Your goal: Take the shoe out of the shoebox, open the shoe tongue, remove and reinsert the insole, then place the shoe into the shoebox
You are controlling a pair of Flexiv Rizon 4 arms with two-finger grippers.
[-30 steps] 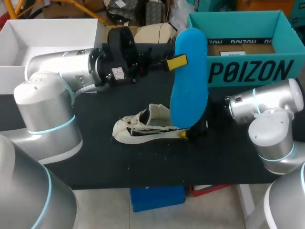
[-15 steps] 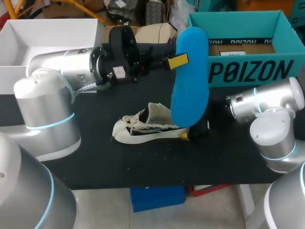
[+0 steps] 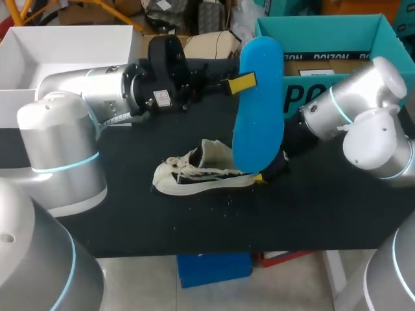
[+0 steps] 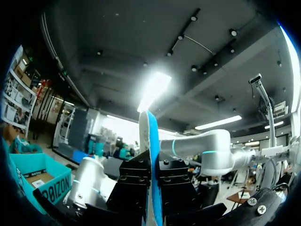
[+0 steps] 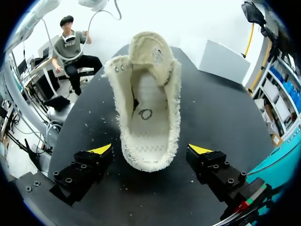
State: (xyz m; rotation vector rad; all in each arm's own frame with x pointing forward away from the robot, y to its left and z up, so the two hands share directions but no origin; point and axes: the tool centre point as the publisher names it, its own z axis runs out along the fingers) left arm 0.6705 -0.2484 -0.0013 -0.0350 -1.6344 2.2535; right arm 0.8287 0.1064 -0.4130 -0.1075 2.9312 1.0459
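Note:
The blue insole hangs upright above the table, with my left gripper shut on its upper edge. In the left wrist view the insole shows edge-on, pinched in my left gripper. The cream shoe lies on the black table, tongue pulled back, toe to the left. My right gripper is at its heel. From the right wrist, the shoe is seen with its inside bare, its heel between the wide-open fingers of my right gripper, neither touching it.
The teal shoebox stands open at the back right, just behind my right arm. A white box sits at the back left. Small crumbs lie on the table around the shoe.
My right gripper opened to full width at the shoe's heel, and the right arm swung up and back toward the shoebox. The left arm and insole have barely moved.

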